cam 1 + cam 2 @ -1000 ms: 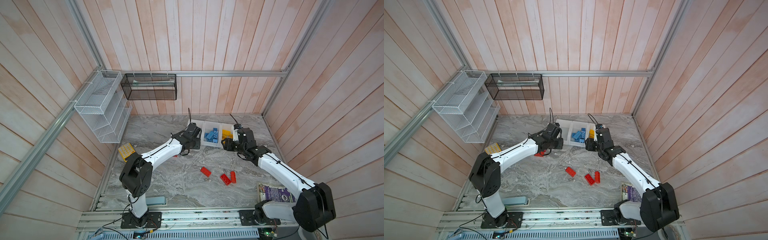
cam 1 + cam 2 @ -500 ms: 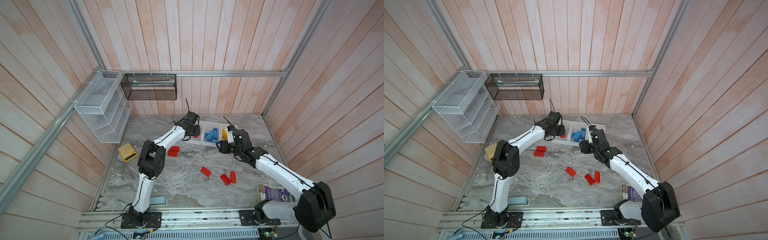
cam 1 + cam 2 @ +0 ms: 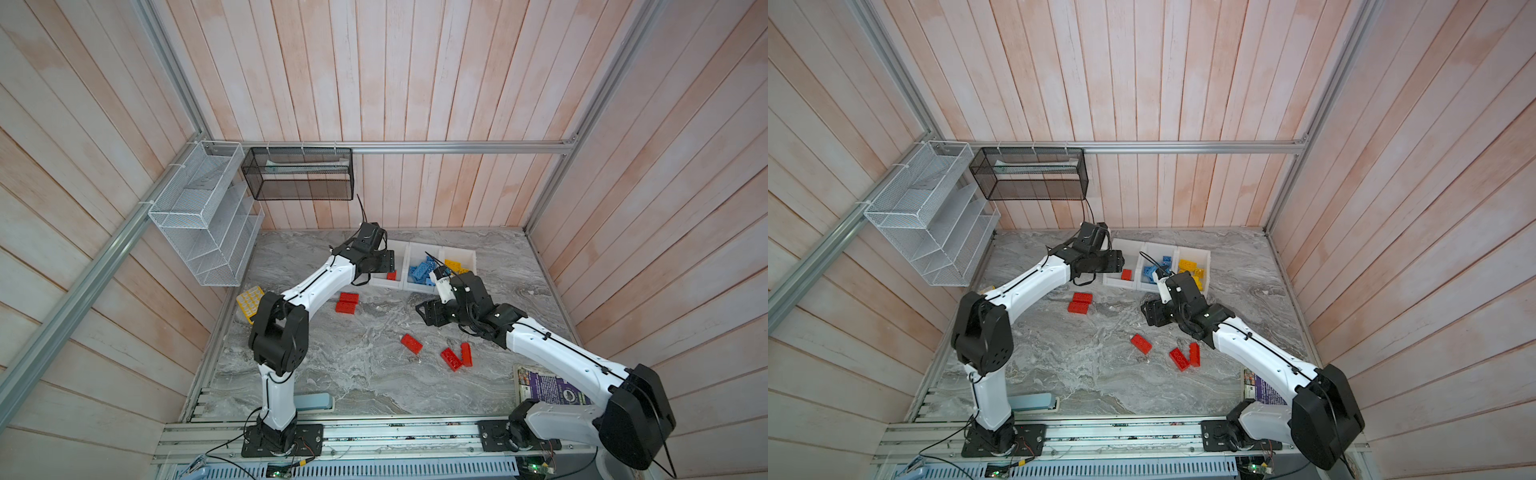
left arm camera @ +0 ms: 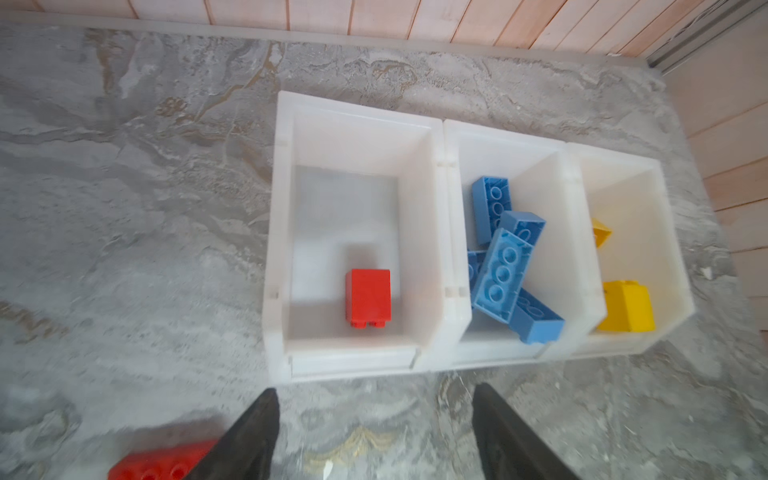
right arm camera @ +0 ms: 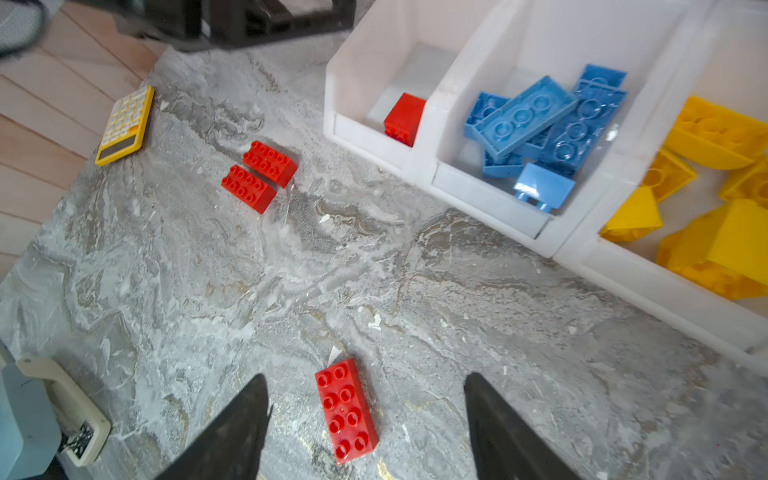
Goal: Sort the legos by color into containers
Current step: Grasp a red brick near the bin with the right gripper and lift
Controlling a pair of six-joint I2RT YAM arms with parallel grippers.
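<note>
Left wrist view: left end effector (image 4: pixel 374 432) spread wide, holding nothing, hovering just in front of the containers (image 4: pixel 357 110). One red lego (image 4: pixel 369 298) lying in the near-end bin, blue legos (image 4: pixel 500 274) in the middle bin, yellow legos (image 4: pixel 627 307) in the last. Right end effector (image 3: pixel 428 316) also wide open and empty, poised over a loose red lego (image 5: pixel 347 409) on the table (image 5: pixel 187 291). Red pair (image 5: pixel 259 174) near the red bin, two more reds (image 3: pixel 452 359) by the right arm. Step in hand, likely: next red pickup. Next: lowering right jaws astride the brick's long sides, closing, carrying to the red bin.
</note>
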